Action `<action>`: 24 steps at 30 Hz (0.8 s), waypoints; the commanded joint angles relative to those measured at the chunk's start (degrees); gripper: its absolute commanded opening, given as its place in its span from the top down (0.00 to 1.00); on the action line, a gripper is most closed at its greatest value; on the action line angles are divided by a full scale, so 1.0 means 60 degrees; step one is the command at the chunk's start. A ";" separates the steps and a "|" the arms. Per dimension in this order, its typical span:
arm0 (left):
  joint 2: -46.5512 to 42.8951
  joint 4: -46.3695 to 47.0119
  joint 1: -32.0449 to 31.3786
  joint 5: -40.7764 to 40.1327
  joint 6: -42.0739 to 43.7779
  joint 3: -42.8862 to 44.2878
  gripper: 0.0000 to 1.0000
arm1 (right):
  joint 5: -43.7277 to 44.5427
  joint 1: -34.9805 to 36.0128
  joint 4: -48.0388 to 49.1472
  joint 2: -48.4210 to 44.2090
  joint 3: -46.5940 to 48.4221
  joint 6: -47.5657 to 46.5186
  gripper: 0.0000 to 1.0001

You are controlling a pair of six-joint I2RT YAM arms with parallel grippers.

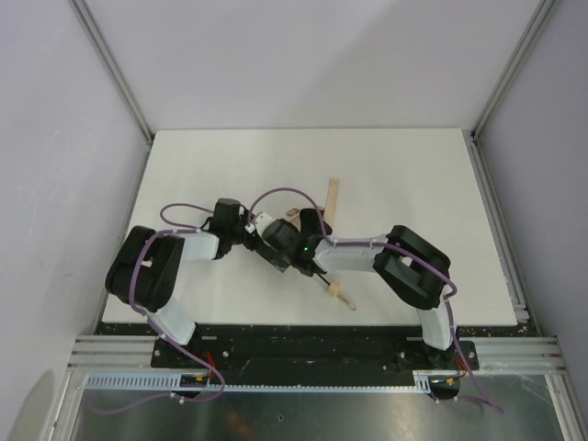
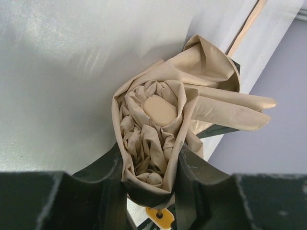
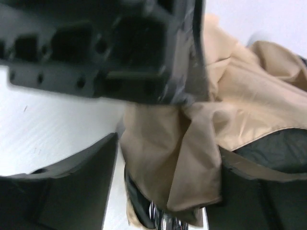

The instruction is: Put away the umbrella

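Observation:
The umbrella is a bunched tan canopy (image 2: 153, 129) with a small round cap in the middle of its folds. My left gripper (image 2: 148, 177) is shut on this bundle, with both fingers pressed into the fabric. In the top view the two grippers meet at the table's middle and hide most of the canopy. The left gripper (image 1: 272, 237) comes in from the left and the right gripper (image 1: 296, 241) from the right. The wooden handle (image 1: 342, 294) and thin shaft stick out toward the near edge. My right gripper (image 3: 168, 182) straddles the fabric (image 3: 168, 143). Its right finger touches the fabric and a small gap shows at the left finger.
A thin tan strip (image 1: 333, 197) lies on the white table (image 1: 413, 175) just beyond the grippers; it also shows in the left wrist view (image 2: 247, 24). Grey walls and metal rails border the table on the left, right and back.

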 commanded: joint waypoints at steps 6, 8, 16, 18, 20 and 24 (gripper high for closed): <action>0.0436 -0.1781 -0.0084 -0.1041 0.0827 -0.0214 0.94 | 0.1576 0.0035 -0.0103 0.1438 0.0270 -0.0021 0.69; 0.0352 -0.1792 -0.0084 -0.1021 0.0902 -0.0142 0.90 | 0.0738 -0.0172 -0.0327 0.1582 0.0263 0.0191 0.82; -0.0303 -0.1796 -0.0081 -0.1012 0.1243 0.0177 0.28 | -0.3739 -0.1247 -0.0371 0.1868 -0.0243 0.1315 1.00; -0.0360 -0.1796 -0.0086 -0.0951 0.1215 0.0205 0.16 | -0.4989 -0.1584 -0.0049 0.1865 -0.0477 0.1730 1.00; -0.0323 -0.1796 -0.0084 -0.0914 0.1146 0.0161 0.07 | -0.6429 -0.1994 0.0372 0.1901 -0.0708 0.2160 1.00; -0.0051 -0.1796 -0.0087 -0.0938 0.1107 -0.0069 0.03 | -0.8896 -0.2743 0.1244 0.2174 -0.0888 0.3027 1.00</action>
